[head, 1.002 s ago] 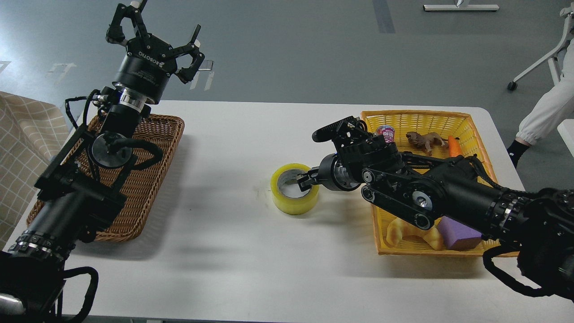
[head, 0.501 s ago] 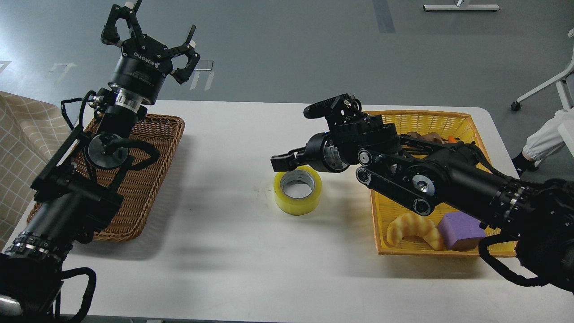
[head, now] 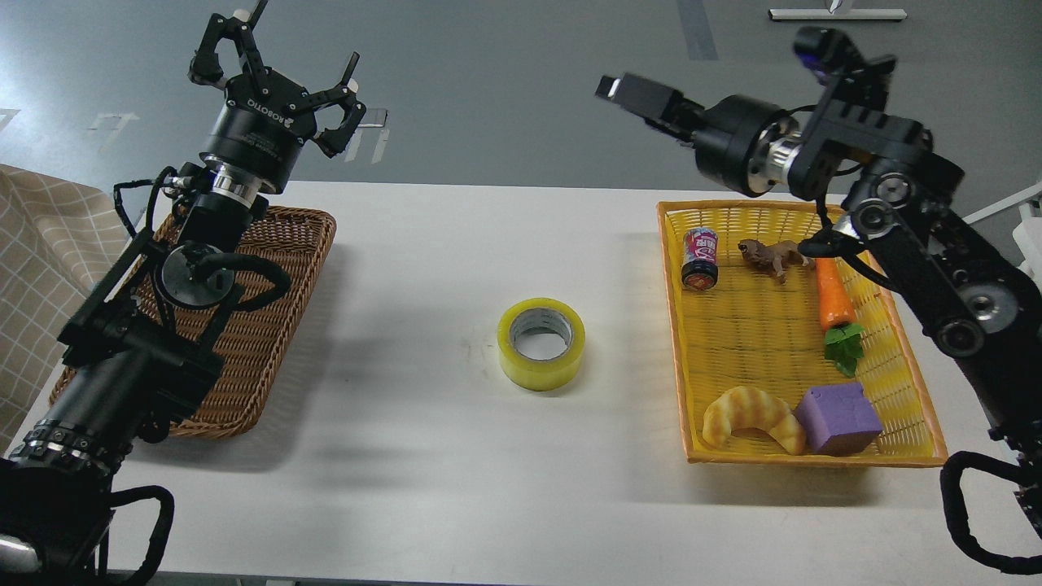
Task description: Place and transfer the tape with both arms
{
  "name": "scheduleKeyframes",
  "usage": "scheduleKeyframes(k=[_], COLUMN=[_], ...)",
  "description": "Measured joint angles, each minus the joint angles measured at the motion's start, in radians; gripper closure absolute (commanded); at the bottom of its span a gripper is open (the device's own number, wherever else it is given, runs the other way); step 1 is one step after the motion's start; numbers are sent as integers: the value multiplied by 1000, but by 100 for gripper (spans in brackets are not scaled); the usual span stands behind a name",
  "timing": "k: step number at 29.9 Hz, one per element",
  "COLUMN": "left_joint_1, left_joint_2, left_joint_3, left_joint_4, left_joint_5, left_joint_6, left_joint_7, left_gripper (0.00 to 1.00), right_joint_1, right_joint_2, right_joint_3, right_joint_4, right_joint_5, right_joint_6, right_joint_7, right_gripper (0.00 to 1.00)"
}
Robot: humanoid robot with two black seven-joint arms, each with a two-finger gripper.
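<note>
The tape [head: 541,342], a wide yellow roll with a grey core, lies flat on the white table [head: 423,439] near its middle, with nothing touching it. My left gripper [head: 286,47] is open and empty, raised high above the far end of the brown wicker basket [head: 281,309], far left of the tape. My right gripper [head: 633,92] is raised high above the table's far edge, up and to the right of the tape, pointing left. It is seen side-on as one dark block, so its fingers cannot be told apart. It holds nothing that I can see.
A yellow basket [head: 814,210] on the right holds a small can [head: 700,258], a toy animal [head: 772,256], a toy carrot [head: 834,299], a toy croissant [head: 750,417] and a purple block [head: 838,417]. A beige checked cloth [head: 41,268] is at the far left.
My right gripper left the tape on the table, then rose and swung back to the right, high above the far edge. The left arm barely moved.
</note>
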Motion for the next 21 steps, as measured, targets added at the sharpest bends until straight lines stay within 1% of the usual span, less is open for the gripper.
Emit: scheduleKeyframes(k=[4, 6, 9, 13, 15, 18, 21], left_joint_1=[0, 4, 10, 12, 12, 13, 20], left_joint_2=[1, 9, 28, 48, 51, 53, 55], left_joint_3=[2, 2, 2, -1, -6, -10, -12], left_joint_4=[0, 0, 0, 1, 3, 4, 4], left_joint_5=[2, 3, 4, 5, 6, 7, 10], left_joint_6=[0, 0, 0, 0, 0, 0, 0], left_joint_7=[2, 3, 1, -5, -6, -8, -9], left_gripper=[2, 2, 2, 2, 2, 2, 2], right_joint_1=[-70, -93, -123, -136, -146, -171, -194], right_joint_2=[40, 55, 59, 67, 91, 167, 190], right_joint_3=[230, 300, 361, 392, 425, 509, 553], right_joint_4=[3, 0, -3, -4, -6, -13, -18], right_joint_5=[146, 238, 390, 572, 660, 724, 745], right_joint_6=[0, 0, 0, 0, 0, 0, 0], right_joint_7=[2, 2, 2, 2, 1, -4, -7], right_gripper=[1, 1, 1, 1, 1, 1, 3])
